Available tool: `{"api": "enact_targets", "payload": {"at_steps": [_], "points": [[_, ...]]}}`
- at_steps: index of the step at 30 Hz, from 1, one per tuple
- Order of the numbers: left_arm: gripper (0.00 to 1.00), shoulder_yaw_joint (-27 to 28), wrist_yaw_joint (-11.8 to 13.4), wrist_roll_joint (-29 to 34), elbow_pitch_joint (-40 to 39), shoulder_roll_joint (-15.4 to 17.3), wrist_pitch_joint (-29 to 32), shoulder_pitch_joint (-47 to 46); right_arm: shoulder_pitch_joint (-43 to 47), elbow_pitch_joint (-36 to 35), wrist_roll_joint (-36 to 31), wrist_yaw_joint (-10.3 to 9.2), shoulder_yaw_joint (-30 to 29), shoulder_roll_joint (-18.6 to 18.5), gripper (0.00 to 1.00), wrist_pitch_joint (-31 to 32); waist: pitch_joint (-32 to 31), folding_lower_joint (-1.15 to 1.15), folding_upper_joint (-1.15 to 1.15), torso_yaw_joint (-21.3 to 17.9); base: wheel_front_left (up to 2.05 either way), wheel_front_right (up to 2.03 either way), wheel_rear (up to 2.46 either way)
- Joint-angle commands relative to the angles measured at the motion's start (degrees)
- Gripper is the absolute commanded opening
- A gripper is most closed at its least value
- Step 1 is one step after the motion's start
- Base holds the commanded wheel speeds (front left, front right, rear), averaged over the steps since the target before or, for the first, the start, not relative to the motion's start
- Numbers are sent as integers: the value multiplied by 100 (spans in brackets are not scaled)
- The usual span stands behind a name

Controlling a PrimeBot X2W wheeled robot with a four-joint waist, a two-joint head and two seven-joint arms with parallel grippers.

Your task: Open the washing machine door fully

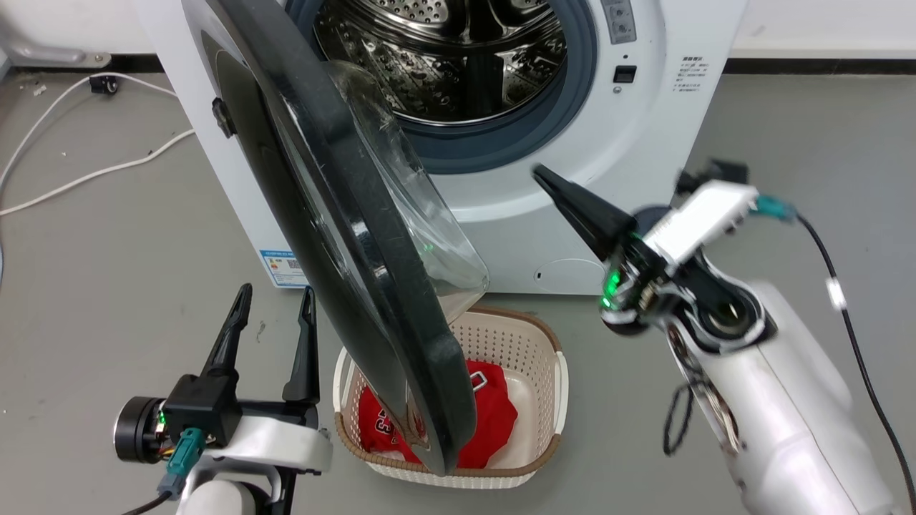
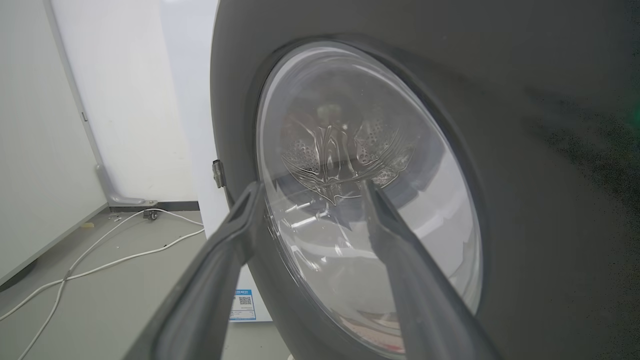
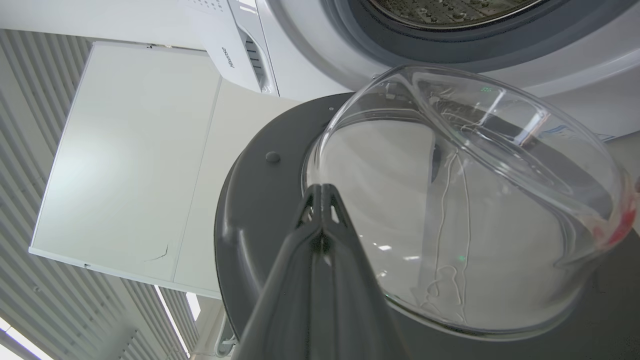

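The washing machine door point(image 1: 343, 236), round and black with a bulging clear glass bowl, stands swung out about halfway from the white washing machine point(image 1: 644, 121), hinged at its left. The steel drum point(image 1: 444, 57) is exposed. My left gripper point(image 1: 275, 297) is open at the lower left, just left of the door's outer face, fingers apart and empty; the left wrist view looks onto the door point(image 2: 525, 200) and its window between the left gripper point(image 2: 310, 187) fingers. My right gripper point(image 1: 540, 173) is shut and empty, right of the door, pointing toward the door's inner side point(image 3: 260, 200) with the right gripper point(image 3: 321, 189) near the glass bowl point(image 3: 475, 210).
A beige laundry basket point(image 1: 551, 357) holding red clothing point(image 1: 494, 422) sits on the grey floor under the door's lower edge. White cables point(image 1: 86, 172) trail across the floor at the left. A black cable point(image 1: 851, 322) hangs from my right arm.
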Motion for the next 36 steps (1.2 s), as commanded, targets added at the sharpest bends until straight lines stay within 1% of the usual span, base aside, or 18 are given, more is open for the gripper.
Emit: {"api": "enact_targets", "payload": {"at_steps": [1, 2, 3, 4, 5, 8, 13, 18, 19, 21, 22, 23, 25, 27, 28, 30, 32, 36], "points": [[100, 27, 26, 9, 8, -4, -15, 111, 384, -166, -17, 1, -139, -122, 0, -243, -79, 1, 0, -35, 0, 0, 0], [100, 44, 24, 19, 12, -4, -15, 131, 609, -288, -12, 1, -261, -151, 14, -442, -113, 1, 0, -46, 0, 0, 0], [100, 53, 20, 26, 19, -5, -15, 158, 813, -417, 9, 1, -361, -162, 45, -608, -141, 1, 0, -51, 0, 0, 0], [100, 72, 20, 29, 18, -4, -15, 188, 1020, -549, -48, 1, -492, -220, 96, -858, -164, 1, 0, -62, 0, 0, 0], [100, 86, 17, 32, 21, -5, -15, 207, 1246, -692, -87, 1, -619, -268, 100, -1084, -195, 1, 0, -64, 0, 0, 0], [100, 95, 4, 25, 42, -4, -15, 277, 1938, -1152, -301, 0, -938, -383, 100, -1774, -288, 1, 0, -55, 0, 0, 0], [100, 84, -10, 8, 60, -5, -15, 343, 2877, -1789, -722, 1, -1274, -481, 100, -2694, -378, 1, 0, -21, 0, 0, 0], [100, 121, -3, 6, 55, -4, -15, 417, 3452, -2116, -1696, 0, -1387, -635, 100, -3557, -425, 1, 0, -32, 0, 0, 0], [100, 128, 0, 9, 52, -4, -15, 425, 3514, -2135, -2000, 0, -1462, -691, 100, -3655, -432, 1, 0, -38, 0, 0, 0], [100, 134, 5, 15, 44, -5, -15, 427, 3619, -2141, -2866, 0, -1666, -745, 100, -3763, -438, 1, 0, -51, 0, 0, 0], [100, 136, 8, 18, 38, -5, -15, 422, 3657, -2162, -3325, 0, -1810, -694, 100, -3781, -436, 1, 0, -56, 0, 0, 0], [100, 143, 13, 19, 32, -4, -15, 420, 3659, -2268, -3823, 1, -2100, -564, 100, -3788, -433, 1, 0, -63, 0, 0, 0], [100, 154, 17, 25, 23, -4, -15, 400, 3723, -2565, -5022, 0, -2573, -377, 100, -3784, -422, 1, 0, -71, 0, 0, 0], [100, 161, 25, 26, 9, -4, -15, 373, 3802, -2969, -6333, 0, -2852, -214, 100, -3785, -406, 1, 0, -75, 0, 0, 0], [100, 161, 25, 26, 9, -4, -15, 373, 3802, -2969, -6333, 0, -2852, -214, 100, -3785, -406, 1, 0, -75, 0, 0, 0], [100, 156, 32, 27, -1, -4, -15, 349, 3881, -3370, -7437, 0, -2949, -90, 100, -3787, -392, 1, 0, -75, 0, 0, 0], [100, 165, 38, 30, -3, -4, -15, 329, 3996, -3652, -8214, 0, -2916, -6, 100, -3787, -385, 1, 0, -76, 0, 0, 0], [100, 183, 31, 53, -5, -4, -15, 301, 4258, -3919, -9297, 0, -2707, 48, 100, -3788, -375, 1, 0, -76, 0, 0, 0]]}}
